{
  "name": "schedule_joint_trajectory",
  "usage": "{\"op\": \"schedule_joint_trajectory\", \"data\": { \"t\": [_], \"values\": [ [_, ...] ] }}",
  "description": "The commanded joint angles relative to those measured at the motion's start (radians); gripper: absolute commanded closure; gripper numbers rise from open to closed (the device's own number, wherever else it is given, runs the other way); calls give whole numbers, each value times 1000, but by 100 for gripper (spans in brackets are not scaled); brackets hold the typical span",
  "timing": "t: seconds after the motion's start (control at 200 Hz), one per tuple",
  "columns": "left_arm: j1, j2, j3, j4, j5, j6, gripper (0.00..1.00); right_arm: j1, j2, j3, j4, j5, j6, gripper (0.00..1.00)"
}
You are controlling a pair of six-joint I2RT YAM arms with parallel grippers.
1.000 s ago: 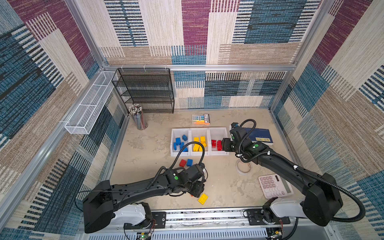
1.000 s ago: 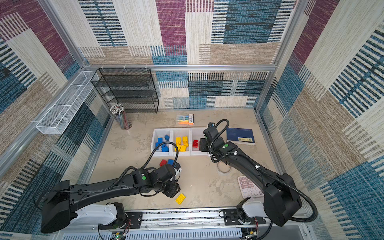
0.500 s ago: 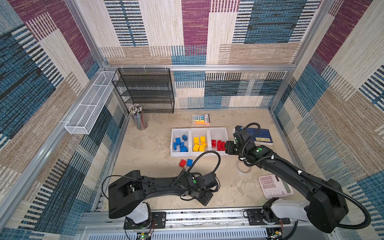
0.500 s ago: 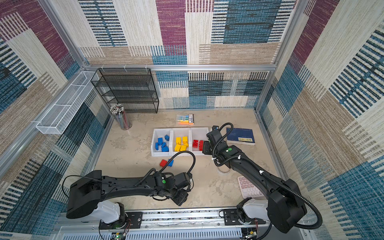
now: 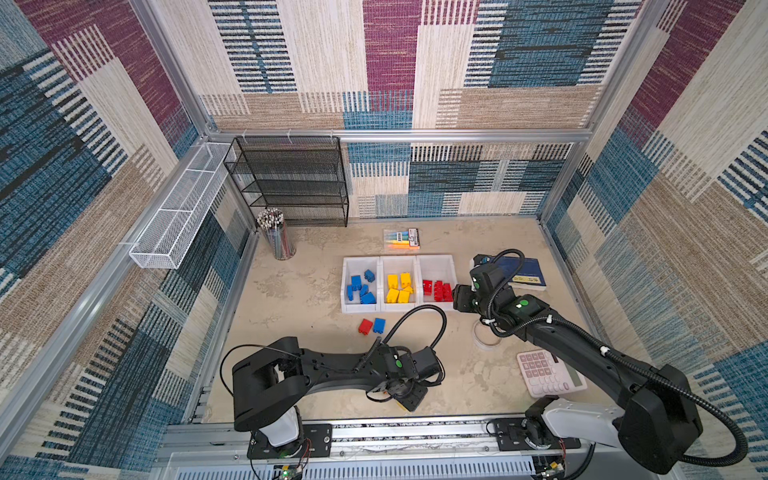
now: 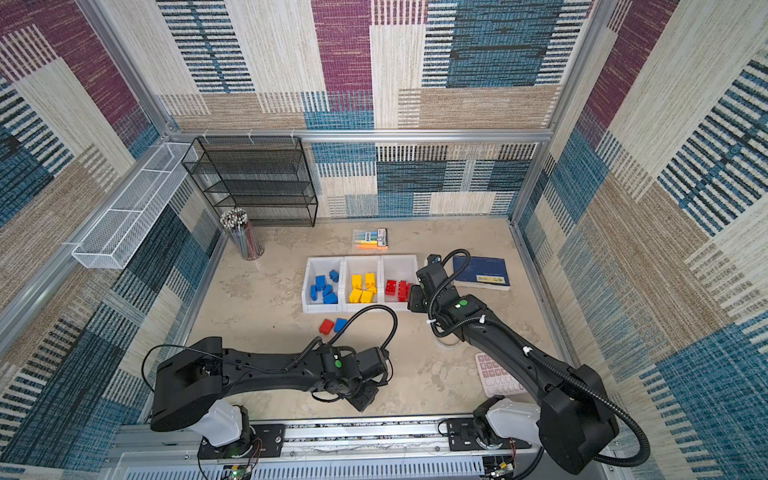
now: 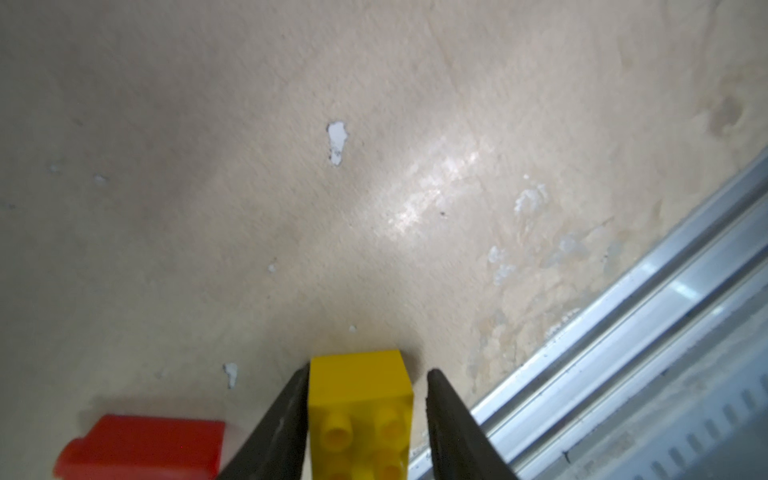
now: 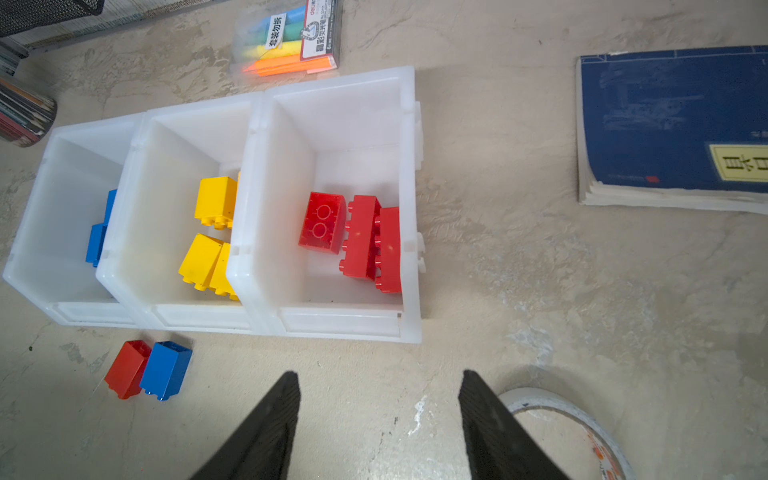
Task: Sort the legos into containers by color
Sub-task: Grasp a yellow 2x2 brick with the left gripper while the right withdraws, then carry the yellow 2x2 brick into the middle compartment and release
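Presently at the pick-up step for a stray yellow brick (image 7: pixel 359 399), lying on the tabletop (image 7: pixel 291 166) near the front aluminium rail (image 7: pixel 623 353), well apart from the containers (image 5: pixel 360 308). For the left gripper (image 7: pixel 369 371): low over the tabletop, jaws parted and astride that brick, one finger touching a side face, a thin gap at the other, not yet clamped. For the right gripper (image 8: pixel 378 415): jaws apart, holding nothing, hovering just in front of the bin of reds. In the containers: three joined white bins, with blues, yellows and reds lying one colour to each. Left to sort, by the look of things: a near red brick (image 7: pixel 141 446) just beside the left gripper, plus a far red brick (image 5: pixel 365 326) and a blue brick (image 5: pixel 378 324) touching side by side near the bins' front lip. Next move, as a judgement: calls for a firm squeeze on both side faces, a lift clear of the rail, a carry to the middle bin. Surface: mottled beige, chipped white in spots. Also on it: tape roll (image 8: pixel 544 397), calculator (image 5: pixel 550 374), blue book (image 5: pixel 521 270), highlighter pack (image 5: pixel 402 240), pencil cup (image 5: pixel 280 241), black mesh rack (image 5: pixel 291 183). Room: woven patchwork walls (image 5: pixel 498 62) in blue, maroon and tan; white wire tray (image 5: pixel 178 208) on the left wall.
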Motion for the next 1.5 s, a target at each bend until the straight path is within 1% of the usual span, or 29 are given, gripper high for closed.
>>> {"op": "schedule_joint_trajectory", "data": {
  "t": [0.0, 0.085, 0.185, 0.25, 0.366, 0.406, 0.451, 0.581, 0.681, 0.786, 0.896, 1.127, 1.187, 1.262, 1.307, 1.387, 1.498],
  "values": [
    [-1, 14, 11, -7, -13, 25, 60, -1, -10, -4, 14, 10, 16, 36],
    [-1, 16, 16, -6, -14, 29, 65, -3, -18, -6, 11, 18, 15, 36],
    [0, 0, 30, -13, -27, 42, 68, -7, -31, -10, 5, 23, 13, 36],
    [6, -26, 58, -31, -70, 69, 68, -9, -42, -7, -3, 26, 10, 37],
    [42, -59, 134, -50, -173, 187, 68, -12, -65, -5, -12, 34, 7, 37],
    [74, -59, 169, -63, -201, 225, 68, -14, -72, -3, -14, 33, 8, 37],
    [128, -57, 211, -67, -204, 263, 68, -13, -79, -1, -15, 32, 7, 37],
    [311, -29, 324, -17, -151, 328, 68, -15, -95, 0, -20, 31, 4, 38],
    [422, 30, 417, 5, -131, 379, 68, -13, -110, -9, -22, 23, 6, 38],
    [508, 130, 544, -15, -95, 409, 67, -14, -124, -17, -32, 19, 7, 38],
    [570, 231, 638, -25, -70, 424, 67, -15, -139, -19, -43, 18, 7, 38],
    [612, 358, 727, 0, -30, 428, 64, -15, -174, -32, -53, 24, 9, 38],
    [616, 375, 747, 4, -22, 423, 59, -15, -175, -30, -57, 25, 8, 38],
    [618, 387, 766, -1, -23, 421, 50, -14, -172, -27, -63, 22, 6, 37],
    [619, 389, 771, -2, -26, 421, 46, -14, -172, -25, -67, 23, 6, 36],
    [623, 380, 767, -3, -28, 417, 43, -15, -172, -21, -70, 27, 3, 34],
    [625, 347, 733, 7, -26, 398, 42, -15, -170, -16, -71, 25, 2, 33]
  ]
}}
